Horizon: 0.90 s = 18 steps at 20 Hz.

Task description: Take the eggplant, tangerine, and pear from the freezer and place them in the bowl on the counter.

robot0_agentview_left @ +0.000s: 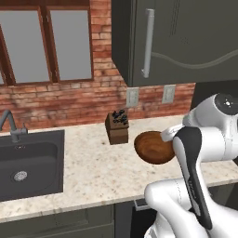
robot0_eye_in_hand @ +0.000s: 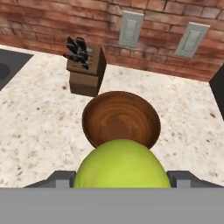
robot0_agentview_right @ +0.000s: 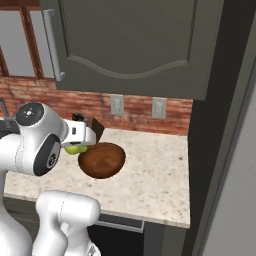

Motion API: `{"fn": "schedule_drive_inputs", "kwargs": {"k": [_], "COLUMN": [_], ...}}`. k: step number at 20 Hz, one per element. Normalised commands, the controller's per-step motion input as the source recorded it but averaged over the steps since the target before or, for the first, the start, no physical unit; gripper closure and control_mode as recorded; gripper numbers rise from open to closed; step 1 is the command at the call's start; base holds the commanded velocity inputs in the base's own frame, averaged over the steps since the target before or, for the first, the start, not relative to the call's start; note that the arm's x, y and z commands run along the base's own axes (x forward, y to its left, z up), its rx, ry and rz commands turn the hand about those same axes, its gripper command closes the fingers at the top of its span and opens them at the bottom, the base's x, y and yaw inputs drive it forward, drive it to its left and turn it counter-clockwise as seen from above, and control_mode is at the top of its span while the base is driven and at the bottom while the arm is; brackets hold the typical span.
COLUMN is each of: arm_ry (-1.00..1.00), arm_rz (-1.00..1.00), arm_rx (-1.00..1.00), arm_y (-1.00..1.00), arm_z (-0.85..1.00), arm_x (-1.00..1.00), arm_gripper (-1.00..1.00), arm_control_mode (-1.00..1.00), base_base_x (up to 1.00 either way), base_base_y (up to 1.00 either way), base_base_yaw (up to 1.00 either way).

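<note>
My gripper (robot0_eye_in_hand: 120,178) is shut on the yellow-green pear (robot0_eye_in_hand: 121,165), which bulges between the two fingertips. Just beyond it on the beige counter (robot0_eye_in_hand: 39,113) rests the reddish-brown bowl (robot0_eye_in_hand: 121,118), and its inside looks bare. From the right base view, the pear (robot0_agentview_right: 75,148) hangs under the gripper (robot0_agentview_right: 76,145), just left of the bowl (robot0_agentview_right: 101,160) and slightly above its rim. In the left base view my arm hides the bowl's (robot0_agentview_left: 153,148) right side. The eggplant and the tangerine are out of view. A light-grey surface at the far right may be the freezer (robot0_agentview_right: 240,190).
A knife block (robot0_eye_in_hand: 86,70) stands behind the bowl to its left, near the brick wall with two outlets (robot0_eye_in_hand: 130,28). The dark sink (robot0_agentview_left: 28,162) lies far left. Dark wall cabinets (robot0_agentview_left: 176,42) hang overhead. Bare counter (robot0_agentview_right: 155,175) spreads right of the bowl.
</note>
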Motion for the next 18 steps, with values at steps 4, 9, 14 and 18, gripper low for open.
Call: {"fn": "schedule_drive_inputs", "kwargs": {"k": [4, 9, 14, 18], "arm_ry": [0.00, 0.00, 0.00, 0.00], "arm_rz": [0.00, 0.00, 0.00, 0.00], "arm_rx": [0.00, 0.00, 0.00, 0.00], "arm_y": [0.00, 0.00, 0.00, 0.00], "arm_z": [-0.53, -0.50, -0.40, -0.41], "arm_x": [0.23, 0.28, 0.27, 0.20], "arm_gripper": [1.00, 1.00, 1.00, 1.00], "arm_control_mode": [-1.00, -1.00, -1.00, -1.00], "base_base_x": [0.00, 0.00, 0.00, 0.00], "base_base_y": [0.00, 0.00, 0.00, 0.00], "base_base_yaw": [0.00, 0.00, 0.00, 0.00]}}
